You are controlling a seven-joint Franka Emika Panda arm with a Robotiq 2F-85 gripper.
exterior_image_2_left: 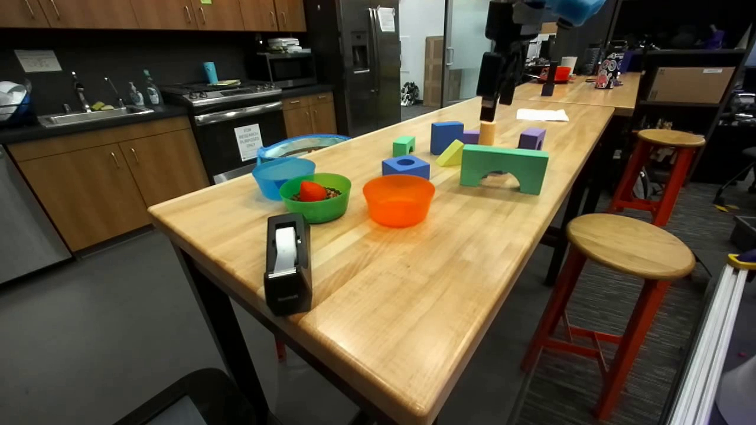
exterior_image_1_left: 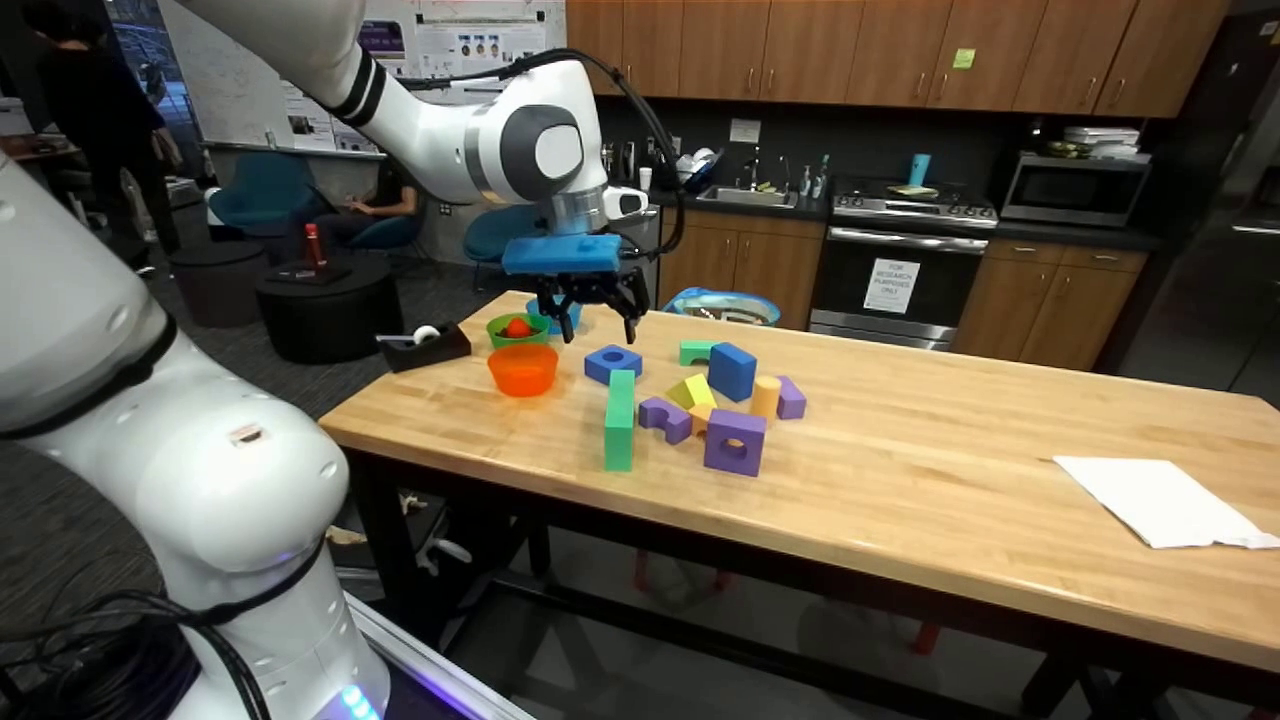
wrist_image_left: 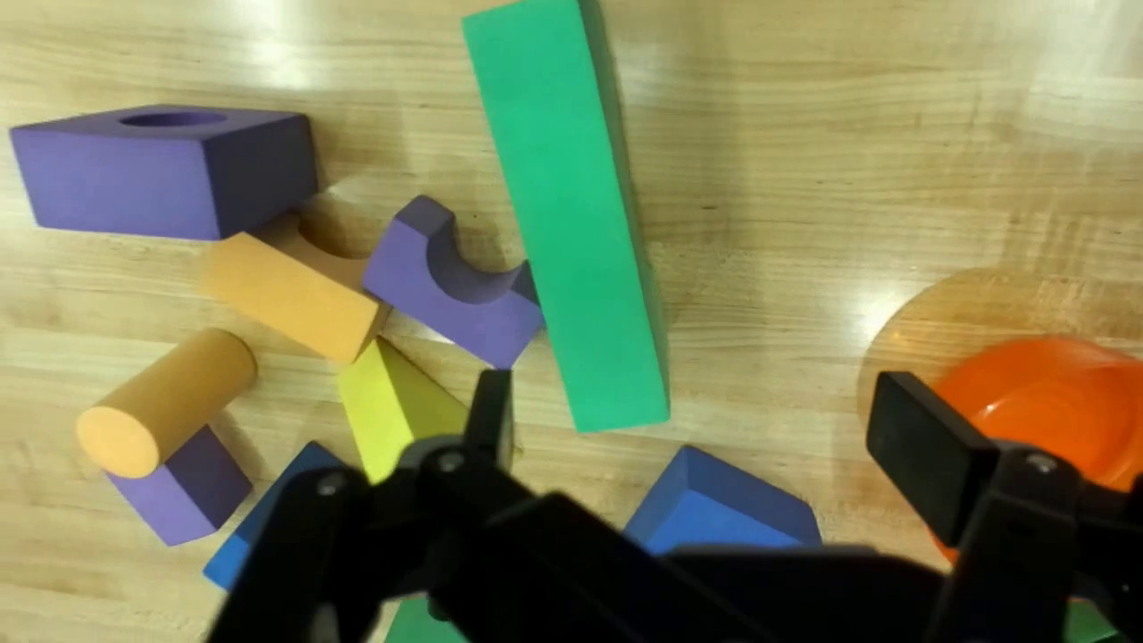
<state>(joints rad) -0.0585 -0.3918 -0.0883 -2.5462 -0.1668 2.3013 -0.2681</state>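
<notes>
**Gripper [exterior_image_1_left: 599,332] spread wide, holding nothing**

Below it, on the counter [exterior_image_1_left: 900,420], lies the blue holed block [exterior_image_1_left: 612,370], apparently foam: probably light, slightly yielding, best pinched by opposite flat sides. Nearby, the green arch [exterior_image_1_left: 619,422] stands on narrow feet and may tip; the orange bowl [exterior_image_1_left: 524,372] looks like slick plastic.

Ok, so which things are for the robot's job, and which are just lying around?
Probably for the job, nearest the open claw:
blue block with a hole
long green arch
yellow block
orange bowl

Probably just lying around, farther off:
tape dispenser
white paper
</notes>
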